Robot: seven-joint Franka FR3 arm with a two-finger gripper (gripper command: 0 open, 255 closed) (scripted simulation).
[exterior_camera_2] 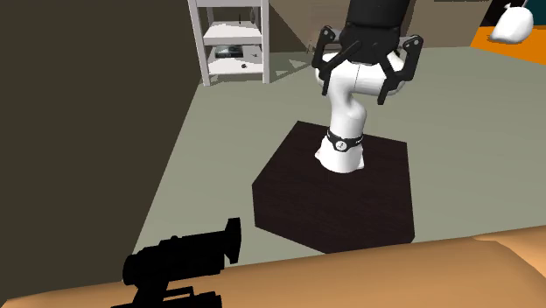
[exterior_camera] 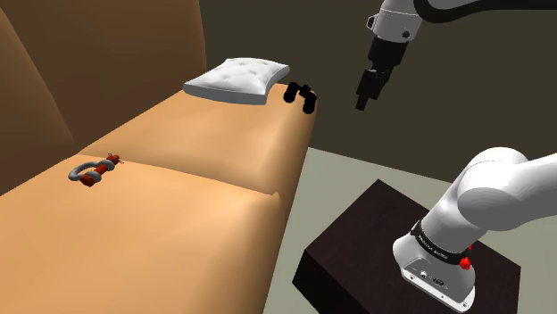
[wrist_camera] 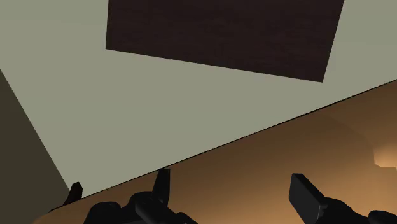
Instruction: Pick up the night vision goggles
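My gripper (exterior_camera: 363,101) is spread wide, up in the air beside the sofa (exterior_camera: 178,205). The goggles (exterior_camera: 302,95) sit right at the sofa's edge, by the pillow (exterior_camera: 236,78). If I bump them, they could fall onto the floor (exterior_camera: 357,169).

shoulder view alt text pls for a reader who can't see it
Black night vision goggles sit at the corner of a tan sofa, beside a white cushion. The arm's black tool hangs in the air to the view's right of them, not touching them.
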